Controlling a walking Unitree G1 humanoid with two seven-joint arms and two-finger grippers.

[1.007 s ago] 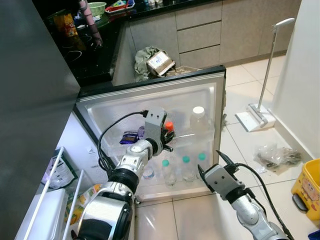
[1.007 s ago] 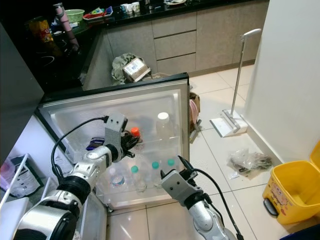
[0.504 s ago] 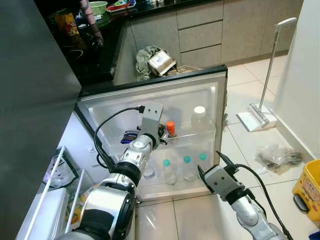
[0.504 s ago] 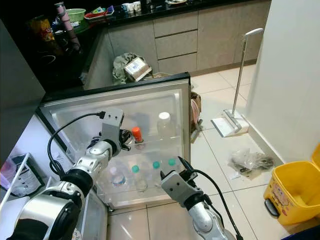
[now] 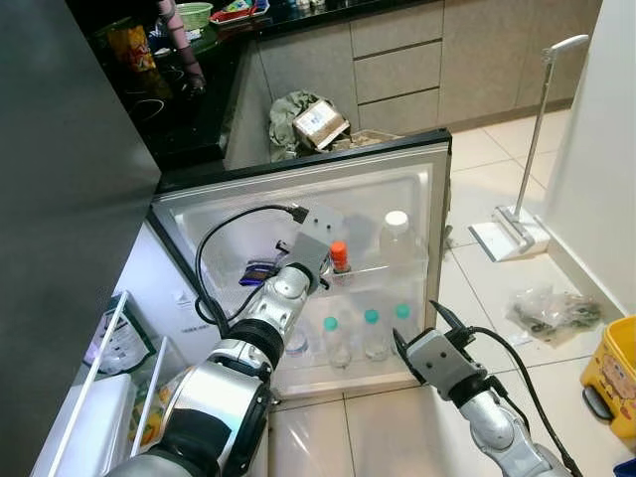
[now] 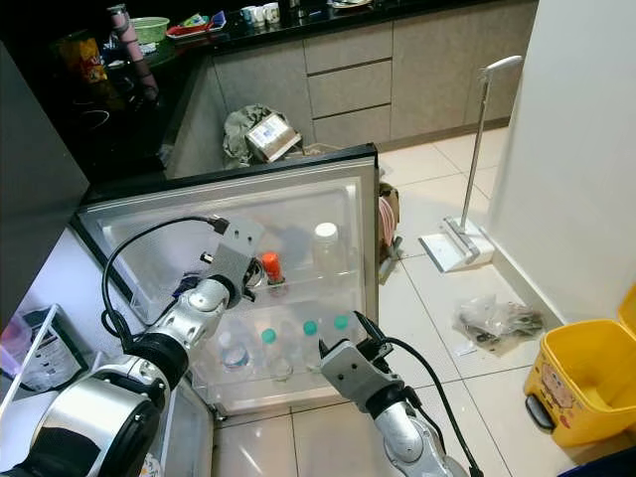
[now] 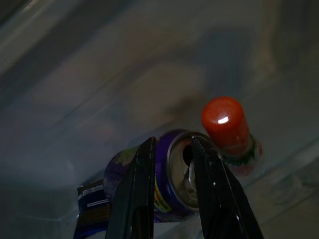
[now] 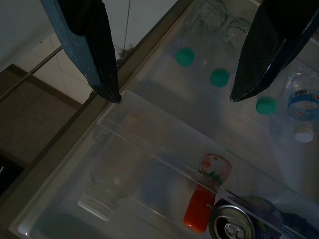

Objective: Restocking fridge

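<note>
Overhead, a kitchen with pale tiled floor (image 5: 497, 169), grey cabinet drawers (image 5: 397, 60) along the far wall, a dark countertop (image 5: 169, 99) at upper left carrying bottles and a green bowl (image 5: 193, 15). White floor mop (image 5: 517, 214) leaning by the right wall, crumpled plastic bag (image 5: 545, 310) on the tiles, yellow bin (image 5: 611, 373) at the right edge. Fridge door (image 5: 298, 214) swung open, its shelves facing up toward the camera. Upper door shelf holding a purple can (image 7: 149, 179), an orange-capped bottle (image 5: 340, 256) and a white-capped clear bottle (image 5: 396, 234); lower shelf holding three green-capped bottles (image 5: 365, 333) in a row. Compared with a second ago, left gripper (image 7: 172, 164) shifted away from the orange-capped bottle, which still stands free, upright, just beside the black fingers; wrist housing now angled more toward the can. Left fingers (image 7: 142, 184) narrowly parted, one on the can's side and the other over its open top rim; firm grip or mere contact impossible to tell. Can lying tilted against the shelf rail, touching or nearly touching the orange-capped bottle. Right gripper (image 8: 172, 94) low before the door's lower corner as before, fingers spread wide, holding nothing, green caps visible between them.
</note>
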